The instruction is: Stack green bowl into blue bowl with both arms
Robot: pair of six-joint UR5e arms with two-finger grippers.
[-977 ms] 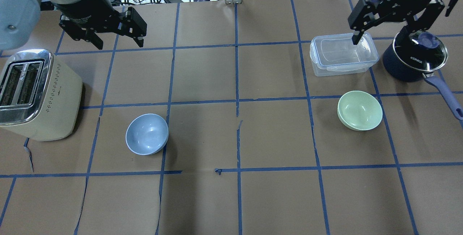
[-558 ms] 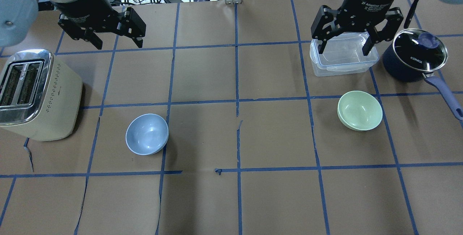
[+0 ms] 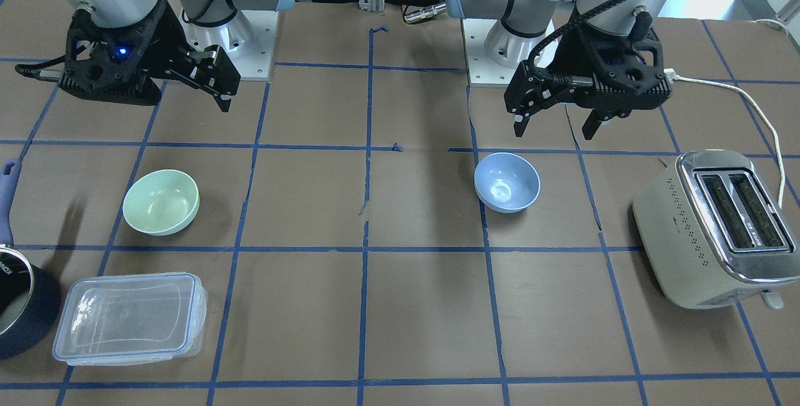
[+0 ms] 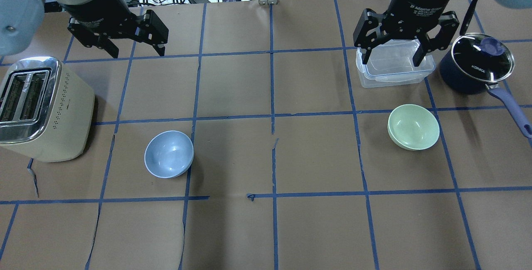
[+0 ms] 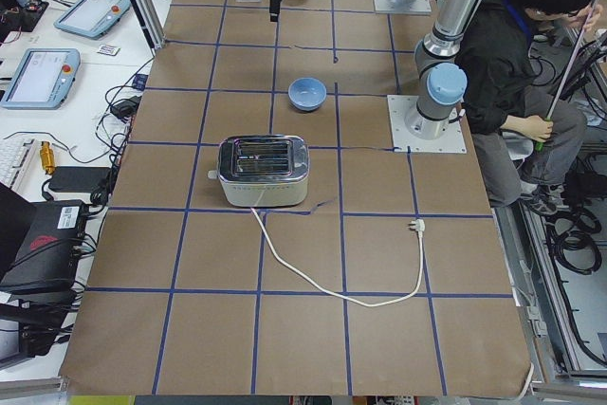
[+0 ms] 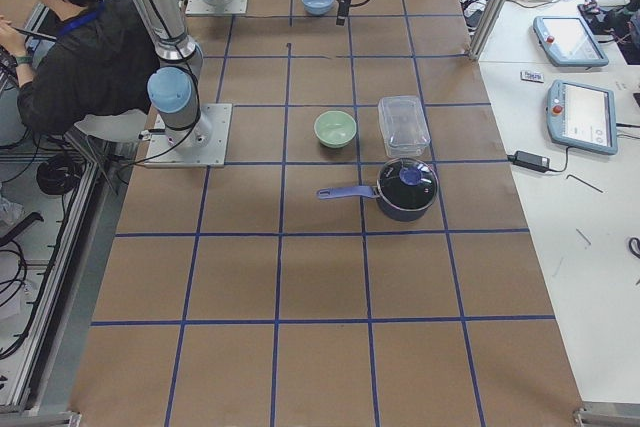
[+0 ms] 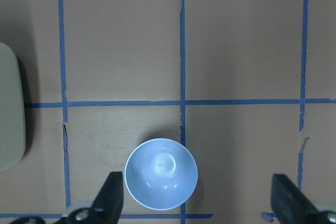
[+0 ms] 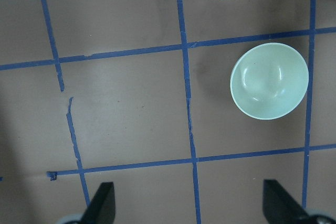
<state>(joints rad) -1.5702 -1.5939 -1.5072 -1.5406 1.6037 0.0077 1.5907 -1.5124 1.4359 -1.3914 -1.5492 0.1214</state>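
The green bowl (image 4: pixel 413 126) sits upright on the table's right half, empty; it also shows in the right wrist view (image 8: pixel 269 81). The blue bowl (image 4: pixel 168 154) sits upright on the left half, empty, and shows in the left wrist view (image 7: pixel 161 173). My left gripper (image 4: pixel 137 52) hangs open and empty above the table, slightly behind the blue bowl. My right gripper (image 4: pixel 390 61) hangs open and empty above the table, left of the green bowl. The two bowls are far apart.
A cream toaster (image 4: pixel 41 108) stands at the left edge, left of the blue bowl. A clear lidded container (image 4: pixel 390 75) and a dark blue pot (image 4: pixel 478 64) with a glass lid and a long handle stand behind the green bowl. An operator (image 5: pixel 512 35) sits beside the robot base.
My right gripper has swung a little to the left and has turned. My left gripper has hardly moved. Both bowls are where they were.
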